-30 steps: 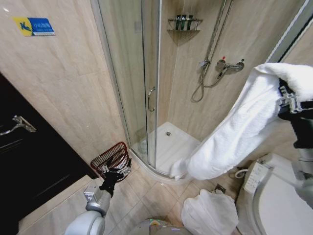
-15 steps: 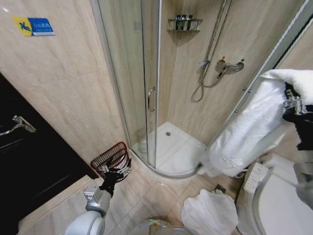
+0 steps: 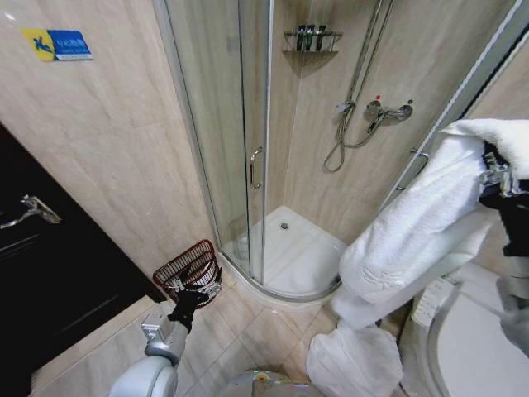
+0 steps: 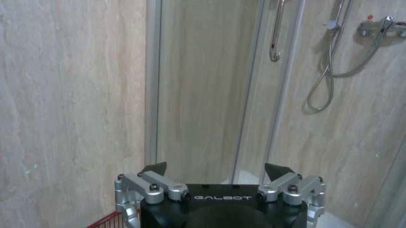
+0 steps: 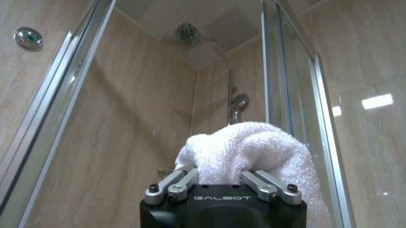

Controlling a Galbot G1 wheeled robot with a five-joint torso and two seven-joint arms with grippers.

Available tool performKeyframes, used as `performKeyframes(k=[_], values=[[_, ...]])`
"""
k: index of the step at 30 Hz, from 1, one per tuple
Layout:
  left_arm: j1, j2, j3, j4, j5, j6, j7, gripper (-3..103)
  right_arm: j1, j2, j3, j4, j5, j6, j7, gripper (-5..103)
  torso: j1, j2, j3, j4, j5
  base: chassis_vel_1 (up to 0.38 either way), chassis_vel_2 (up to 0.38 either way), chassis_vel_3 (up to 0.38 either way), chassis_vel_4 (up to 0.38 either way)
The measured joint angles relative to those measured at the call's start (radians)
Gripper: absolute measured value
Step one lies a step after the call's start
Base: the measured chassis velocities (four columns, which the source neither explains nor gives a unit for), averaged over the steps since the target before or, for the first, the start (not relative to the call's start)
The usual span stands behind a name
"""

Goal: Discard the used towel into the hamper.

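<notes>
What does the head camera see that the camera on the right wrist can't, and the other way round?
Only the head view takes in the floor: the hamper beside the low left gripper, a second white towel lying on the tiles, and the dark door. Only the right wrist view looks up at the overhead shower head. Both show the right gripper, jaws closed on the used towel, and the glass shower enclosure.

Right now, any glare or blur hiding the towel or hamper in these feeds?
Head view: towel and hamper sharp, edges bowed by the wide lens. Right wrist view: bright glare patch on the wall, clear of the towel. Left wrist view: soft throughout.
</notes>
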Motion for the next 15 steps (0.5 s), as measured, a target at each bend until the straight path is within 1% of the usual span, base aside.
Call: performKeyframes(k=[15], values=[[0.000,0.000,0.000,0.000,0.000,0.000,0.000,100,0.002,0.004,-0.003,0.000,0.008,0.012,0.004,12,0.000,0.000,0.000,0.0001,0.0000,0.000,0.000,0.000,0.000]])
